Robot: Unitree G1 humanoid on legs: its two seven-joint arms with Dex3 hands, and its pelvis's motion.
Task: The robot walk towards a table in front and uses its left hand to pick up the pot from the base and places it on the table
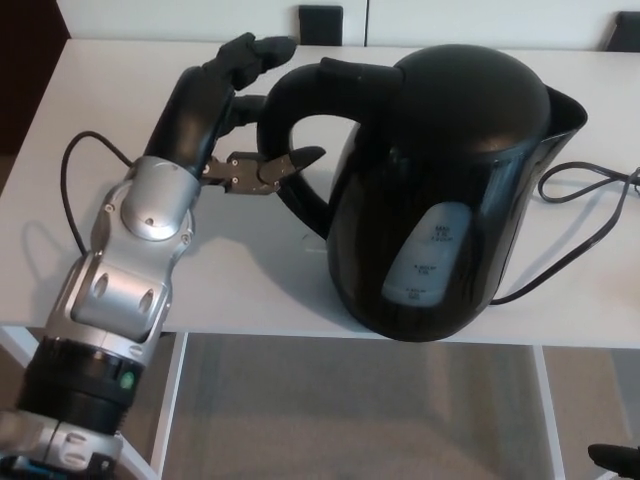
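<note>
Black plastic pot (440,190) fills mid-frame, spout at 3 o'clock, handle (285,110) at 9 o'clock. It is turned that way so the left hand (225,110) can reach it straight from its own side w/o crossing the body.

Left hand is still open at the pot's handle. Fingers (255,50) aren't yet wrapped round the far side, and the thumb (290,163) lies across the near side w/ its tip poking into the loop. The hand sits high on the handle, prob. to keep the weight hanging below the grip & the pot upright.

Pot is over the white surface (120,90), near its 6 o'clock edge. Whether it rests on something or hangs just above can't be told, as its body hides what's under it. Base not visible.

Cord (590,200) trails in from 3 o'clock & disappears behind the pot's lower side, so the base prob. lies there, covered. Judged step: reach for the handle, w/ grasp not yet done. Next move is to close the hand on the handle. Right hand shows only a fingertip at the lower right edge.
</note>
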